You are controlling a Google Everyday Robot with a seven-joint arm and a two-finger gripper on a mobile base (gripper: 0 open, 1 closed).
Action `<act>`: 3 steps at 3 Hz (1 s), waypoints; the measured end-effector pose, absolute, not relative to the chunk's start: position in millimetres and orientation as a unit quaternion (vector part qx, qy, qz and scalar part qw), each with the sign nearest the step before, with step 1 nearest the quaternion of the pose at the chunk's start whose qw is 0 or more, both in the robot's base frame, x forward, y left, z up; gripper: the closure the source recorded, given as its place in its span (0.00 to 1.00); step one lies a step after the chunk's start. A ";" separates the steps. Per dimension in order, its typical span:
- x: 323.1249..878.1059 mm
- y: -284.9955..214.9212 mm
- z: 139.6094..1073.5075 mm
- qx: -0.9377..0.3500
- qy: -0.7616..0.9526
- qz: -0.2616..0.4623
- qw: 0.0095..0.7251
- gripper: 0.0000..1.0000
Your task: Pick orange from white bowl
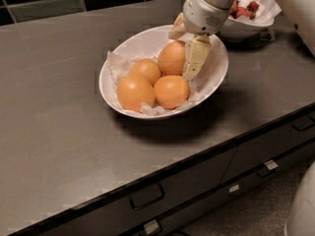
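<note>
- Camera view, left: bare grey counter (pixel 49 107); drawers (pixel 147 198) run along its near edge.
- Centre: bowl (pixel 142 39) sits on the counter, lined with crumpled paper (pixel 115 63). It holds four fruits.
- Three paler fruits: one near left (pixel 132 92), one behind it (pixel 146 70), one near right (pixel 171 91). All three touch their neighbours.
- Orange (pixel 170 58) lies at the far right of the cluster, resting in the bowl against the fruits in front of it.
- Gripper (pixel 183 53) is down inside the bowl, over the orange. Its jaws stand apart, one finger (pixel 197 58) against the orange's right side, the other at its far left. Nothing is gripped that I can confirm.
- Far right: second bowl (pixel 241 32) with red pieces (pixel 243 9), apart from the work.
- Progress, as judged: approach and straddle done. Closing on the orange and lifting it clear of the bowl are left. Risk noted: the neighbouring fruits may be nudged on the lift.
</note>
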State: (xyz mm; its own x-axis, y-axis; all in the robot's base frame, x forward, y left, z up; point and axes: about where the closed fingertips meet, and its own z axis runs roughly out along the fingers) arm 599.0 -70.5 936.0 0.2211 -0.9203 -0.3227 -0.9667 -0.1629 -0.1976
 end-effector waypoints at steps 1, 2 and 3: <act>602.6 -68.9 933.5 -0.764 0.617 0.059 0.178 0.23; 605.2 -67.2 933.0 -0.770 0.611 0.050 0.178 0.25; 605.7 -66.1 932.0 -0.777 0.603 0.043 0.178 0.24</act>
State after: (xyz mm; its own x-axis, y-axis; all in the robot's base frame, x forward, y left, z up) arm 605.7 -66.1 932.0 0.2697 -0.9208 -0.2818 -0.9515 -0.2098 -0.2250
